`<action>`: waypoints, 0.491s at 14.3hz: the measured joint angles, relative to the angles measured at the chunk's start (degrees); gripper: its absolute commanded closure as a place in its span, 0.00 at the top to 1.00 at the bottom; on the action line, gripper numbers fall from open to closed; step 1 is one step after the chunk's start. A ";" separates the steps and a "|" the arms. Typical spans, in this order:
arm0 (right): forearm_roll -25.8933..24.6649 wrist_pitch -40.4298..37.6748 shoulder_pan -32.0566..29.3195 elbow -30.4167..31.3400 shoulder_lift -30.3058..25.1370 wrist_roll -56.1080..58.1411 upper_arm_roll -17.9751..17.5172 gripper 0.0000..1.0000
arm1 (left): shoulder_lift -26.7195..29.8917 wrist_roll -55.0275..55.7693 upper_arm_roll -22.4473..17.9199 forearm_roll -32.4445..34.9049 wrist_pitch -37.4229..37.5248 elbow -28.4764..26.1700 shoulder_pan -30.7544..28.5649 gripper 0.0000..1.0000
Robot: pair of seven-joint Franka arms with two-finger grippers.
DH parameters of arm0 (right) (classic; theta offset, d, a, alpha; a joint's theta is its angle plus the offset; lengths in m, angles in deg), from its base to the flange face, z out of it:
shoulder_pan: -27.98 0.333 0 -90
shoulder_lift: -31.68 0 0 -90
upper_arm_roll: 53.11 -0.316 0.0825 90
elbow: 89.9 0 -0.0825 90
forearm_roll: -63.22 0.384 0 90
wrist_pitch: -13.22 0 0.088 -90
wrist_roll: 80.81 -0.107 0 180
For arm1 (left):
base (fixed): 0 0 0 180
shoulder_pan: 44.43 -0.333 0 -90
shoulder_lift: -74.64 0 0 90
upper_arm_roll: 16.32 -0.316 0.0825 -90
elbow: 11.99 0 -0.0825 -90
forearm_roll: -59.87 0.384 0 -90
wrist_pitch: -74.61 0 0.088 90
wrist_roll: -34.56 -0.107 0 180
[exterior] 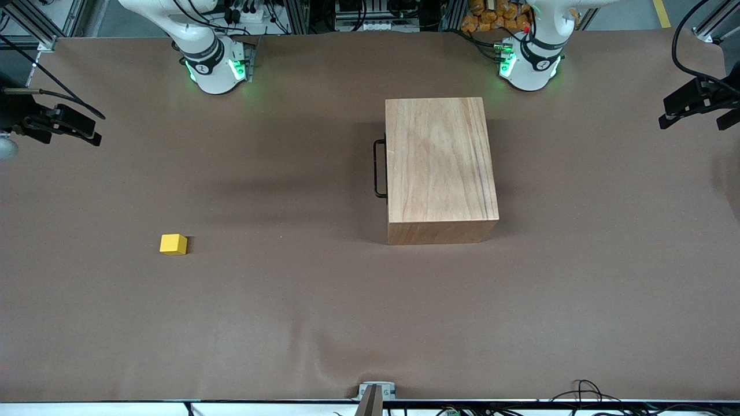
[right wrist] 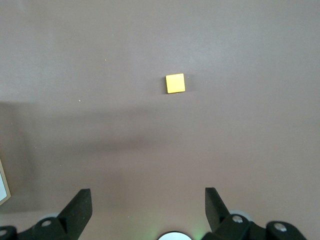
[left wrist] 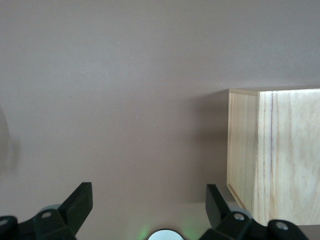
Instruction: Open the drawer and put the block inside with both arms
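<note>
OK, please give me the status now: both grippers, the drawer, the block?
Left gripper and right gripper: jaws open, empty, high over table. Drawer shut. Block on cloth toward right arm's end. Nothing in the way.

We are looking at two white arms (exterior: 202, 46) with black rings, green lights glowing at their bases, and black claw fingers (right wrist: 77, 207).

High front camera facing the bases; wrist cameras downward over table (exterior: 324, 323).
</note>
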 measured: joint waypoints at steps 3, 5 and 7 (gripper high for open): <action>0.00 0.12 0.00 0.00 0.38 0.03 0.00 1.00 | -0.02 0.00 0.00 0.00 0.00 -0.05 0.00 1.00; 0.01 0.12 0.00 0.00 0.46 0.04 0.00 1.00 | -0.27 0.00 0.01 -0.15 0.05 -0.15 0.00 1.00; 0.02 0.00 0.00 0.00 0.48 0.04 0.01 1.00 | -0.93 0.00 0.06 -0.85 0.17 -0.29 0.08 1.00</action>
